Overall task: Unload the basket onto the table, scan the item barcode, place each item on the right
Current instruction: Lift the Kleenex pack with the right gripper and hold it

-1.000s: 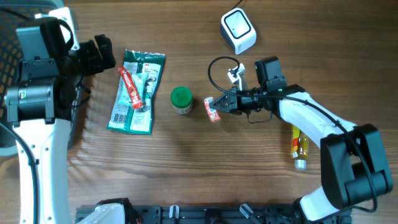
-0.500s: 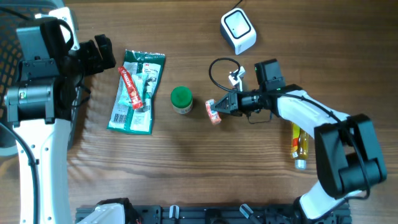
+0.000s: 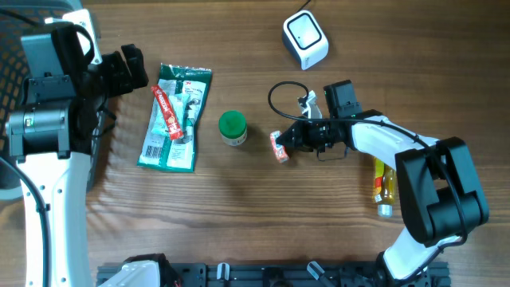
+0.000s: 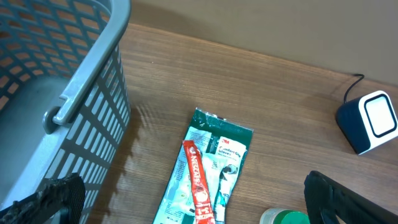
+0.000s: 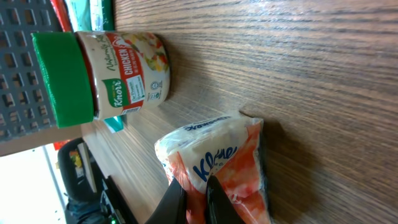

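Wooden table (image 3: pixel 239 207) is carrying, left to right: a grey basket (image 4: pixel 62 74); the left gripper (image 3: pixel 137 70), hanging spread wide and empty; a green packet (image 3: pixel 174 119); a jar (image 3: pixel 233 127); the sachet (image 3: pixel 279 147), just beside the jar, which the right gripper (image 3: pixel 291 139) is pinching tight; the scanner (image 3: pixel 306 40), at the far edge; a bottle (image 3: pixel 384 187).

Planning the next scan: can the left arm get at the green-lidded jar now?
Probably yes. The left arm has open, empty jaws; only the flat green packet with a red stick pack on it lies between it and the jar. The right arm, shut on a sachet, sits beyond the jar, apart.
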### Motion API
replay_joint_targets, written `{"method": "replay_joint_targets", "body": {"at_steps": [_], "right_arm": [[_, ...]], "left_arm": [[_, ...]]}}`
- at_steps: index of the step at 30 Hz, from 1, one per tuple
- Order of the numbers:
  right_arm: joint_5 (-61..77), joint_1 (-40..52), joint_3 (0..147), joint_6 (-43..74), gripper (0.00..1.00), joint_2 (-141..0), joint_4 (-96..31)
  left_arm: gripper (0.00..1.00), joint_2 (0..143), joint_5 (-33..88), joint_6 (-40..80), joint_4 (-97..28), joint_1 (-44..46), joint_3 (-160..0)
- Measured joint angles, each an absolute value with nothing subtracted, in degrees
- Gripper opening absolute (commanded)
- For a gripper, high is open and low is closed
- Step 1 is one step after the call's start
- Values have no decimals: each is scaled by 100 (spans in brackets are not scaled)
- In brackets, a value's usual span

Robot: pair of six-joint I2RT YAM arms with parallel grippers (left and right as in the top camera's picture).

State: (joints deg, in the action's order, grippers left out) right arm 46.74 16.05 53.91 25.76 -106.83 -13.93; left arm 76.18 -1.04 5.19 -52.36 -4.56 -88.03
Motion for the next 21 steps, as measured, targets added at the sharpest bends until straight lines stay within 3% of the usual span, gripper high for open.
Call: {"method": "replay_joint_targets", "body": {"at_steps": [4, 11, 17, 21], "right_arm": [[4598, 1605, 5391, 2576, 6, -10683, -1393], [4525, 1605, 5391, 2556, 22, -10683, -1387], [4322, 1605, 5391, 2569, 29, -10683, -1404], [4174, 1605, 5391, 2574, 44, -10683, -1404]], "left_arm": [[100, 7618, -104, 517, -5236, -456, -8803], [100, 7618, -104, 517, -5236, -456, -8803], [100, 7618, -104, 519, -5236, -456, -8803], [100, 7618, -104, 517, -5236, -456, -8803]]}}
